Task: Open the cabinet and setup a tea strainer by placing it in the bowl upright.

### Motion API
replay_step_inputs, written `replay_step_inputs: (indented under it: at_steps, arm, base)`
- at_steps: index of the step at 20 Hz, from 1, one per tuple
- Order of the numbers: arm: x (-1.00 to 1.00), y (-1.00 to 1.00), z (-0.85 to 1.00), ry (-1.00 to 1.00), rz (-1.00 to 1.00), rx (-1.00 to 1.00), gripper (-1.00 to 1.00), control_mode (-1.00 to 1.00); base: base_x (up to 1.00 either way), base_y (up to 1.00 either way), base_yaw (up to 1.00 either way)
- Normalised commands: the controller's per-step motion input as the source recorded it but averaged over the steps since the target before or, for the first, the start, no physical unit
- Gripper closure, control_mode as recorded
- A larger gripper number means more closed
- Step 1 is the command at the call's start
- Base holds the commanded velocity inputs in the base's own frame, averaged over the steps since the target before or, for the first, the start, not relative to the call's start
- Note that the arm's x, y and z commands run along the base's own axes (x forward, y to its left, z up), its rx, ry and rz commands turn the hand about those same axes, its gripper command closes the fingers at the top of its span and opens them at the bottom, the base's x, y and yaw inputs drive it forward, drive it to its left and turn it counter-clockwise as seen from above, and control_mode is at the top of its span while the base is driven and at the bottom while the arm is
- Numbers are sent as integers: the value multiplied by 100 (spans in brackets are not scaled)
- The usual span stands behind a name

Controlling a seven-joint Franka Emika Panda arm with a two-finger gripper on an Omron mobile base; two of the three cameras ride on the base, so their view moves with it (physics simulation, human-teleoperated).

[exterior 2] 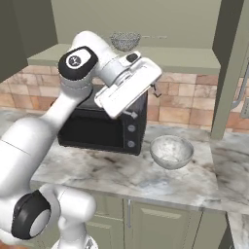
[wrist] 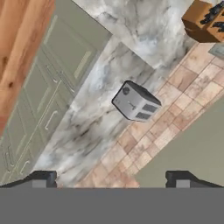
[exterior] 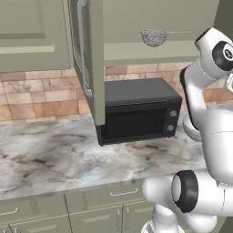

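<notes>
White and glossy, the arm's rounded base joints sit closest to the lens, and from there the arm climbs to the gripper (exterior 2: 154,90), raised in front of the open cabinet (exterior: 93,63). Jaws spread wide, nothing between them; in the hand view the two dark fingertips (wrist: 42,178) stand far apart at the bottom.

Up on the cabinet's lowest shelf sits the tea strainer (exterior: 154,37): a half-round cup of fine silver mesh, bowl-side down, its long thin handle running level toward the right near the back of the shelf. Olive-green raised-panel doors hang swung outward, one edge-on with its long silver bar handle (exterior: 82,45) visible.

Down on the marbled grey-white table (exterior 2: 146,177) rests the bowl (exterior 2: 171,151), round, deep, speckled like stone, just right of the boxy black microwave (exterior 2: 104,127). Strainer and bowl are well apart, shelf above, table below.

Hand view, looking down: a small boxy silver toaster (wrist: 136,103) on the marble, brick-pattern tile backsplash (wrist: 175,109) beside it, and a wooden knife block (wrist: 204,19) off in the corner.
</notes>
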Motion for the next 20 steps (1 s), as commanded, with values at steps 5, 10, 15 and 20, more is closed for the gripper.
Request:
replay_step_inputs:
  at_steps: [5,10,15,20]
  arm:
    - [35,77,-2,-67,3,35,-100,-100]
    - [19,75,-1,-81,20,8,-100,-100]
    - [18,38,10,-61,15,0,-100,-100]
    - [45,-1,13,-35,8,-17,-100,-100]
  base:
    - [0,0,0]
    - [0,0,0]
    - [0,0,0]
    - [0,0,0]
